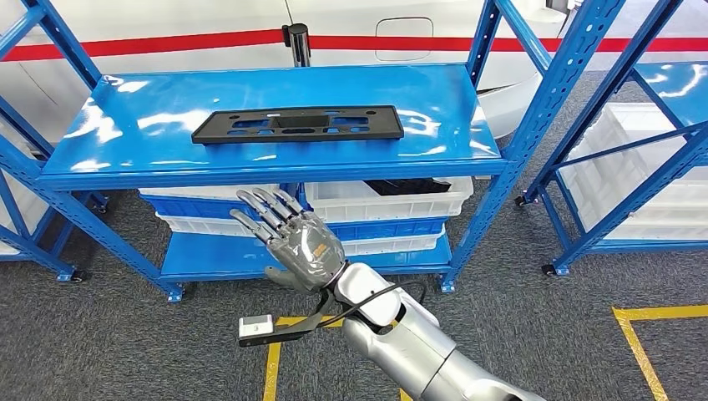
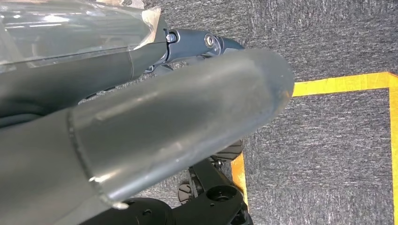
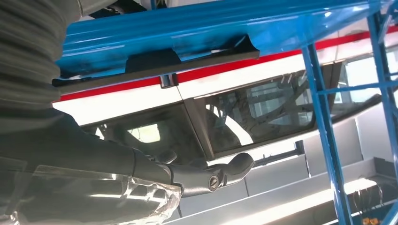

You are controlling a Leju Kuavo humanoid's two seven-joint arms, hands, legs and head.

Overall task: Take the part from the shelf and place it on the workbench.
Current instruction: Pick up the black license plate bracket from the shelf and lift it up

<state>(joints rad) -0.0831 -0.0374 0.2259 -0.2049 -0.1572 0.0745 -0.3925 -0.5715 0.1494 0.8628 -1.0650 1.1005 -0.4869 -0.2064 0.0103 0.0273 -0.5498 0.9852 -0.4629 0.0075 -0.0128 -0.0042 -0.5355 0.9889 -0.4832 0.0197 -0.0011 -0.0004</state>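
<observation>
We see the flat black plastic part with cut-out slots (image 1: pixel 297 124) lying on the top deck of the blue metal shelf (image 1: pixel 150 163), its long axis running from nine to three o'clock across the head view. Our right hand (image 1: pixel 294 238) hovers in front of and below the shelf's front edge, fingers spread and holding nothing, so the part lies at about twelve o'clock from the hand — up and beyond it, well apart. We judge the right hand the nearer one for the reach, since the left hand (image 2: pixel 141 126) hangs low over the grey carpet floor (image 2: pixel 328 37) with its yellow tape line (image 2: pixel 342 84); its fingers are too close to the camera, and we cannot tell whether they are spread or curled. In the right wrist view the part's edge (image 3: pixel 155 65) shows along the deck — its far side is cut off. White plastic bins (image 1: pixel 392 205) sit on the shelf's lower level, with something dark in one.
</observation>
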